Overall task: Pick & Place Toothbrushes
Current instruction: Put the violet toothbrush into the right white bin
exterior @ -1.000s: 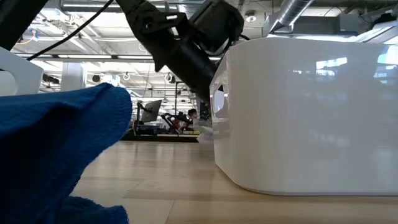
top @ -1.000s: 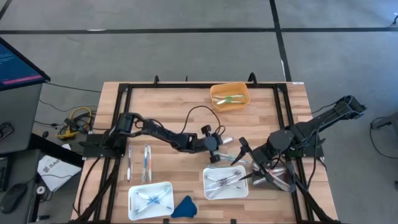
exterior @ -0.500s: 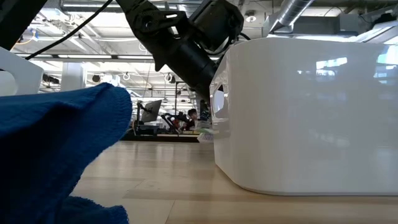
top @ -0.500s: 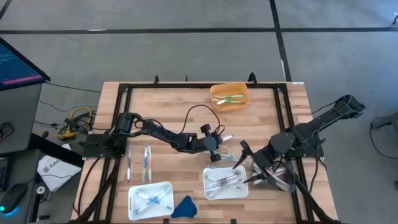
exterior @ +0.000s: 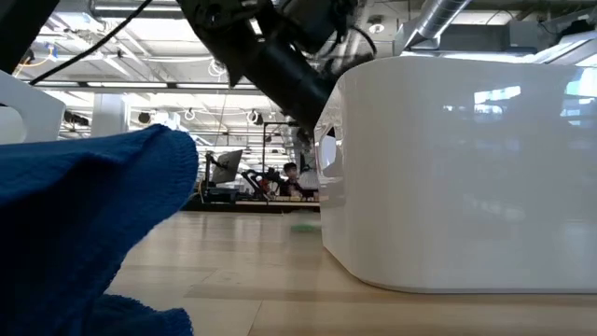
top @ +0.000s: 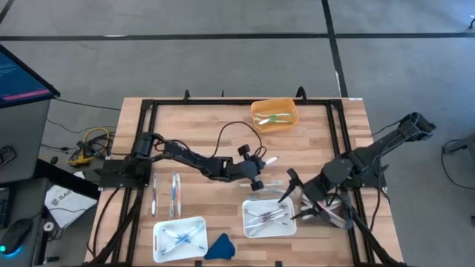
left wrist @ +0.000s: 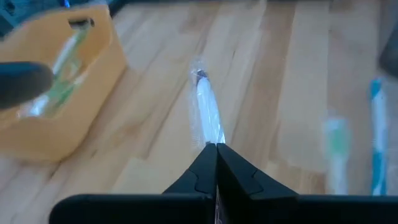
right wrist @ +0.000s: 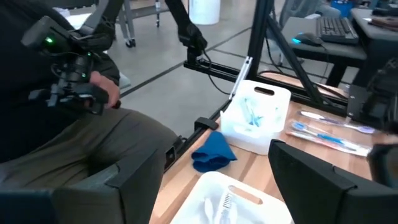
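With the left gripper (top: 261, 169) pinched shut on a wrapped toothbrush (left wrist: 208, 116), I read this as the carry step: the brush is off the wood and sticks out ahead of my fingers (left wrist: 202, 173) toward the orange bin (top: 274, 115). The bin sits at the far edge of the table (top: 200, 133) and already holds a green-accented brush (top: 276, 117), so I take it as the drop target, though I can't rule out another tray. The right gripper (top: 297, 196) hangs with its jaws spread wide and nothing between them, high up by the white tray (top: 269, 218) full of loose toothbrushes on the near right. A second white tray (top: 179, 239) on the near left has a couple of blue ones, with a blue cloth (top: 219, 246) beside it. Three more brushes (top: 172, 194) lie on the wood by the left arm's base. Next move as I judge it: swing left out over the bin, line the brush up with the bin's long side, and release low. Risk: the brush may catch on the rim.
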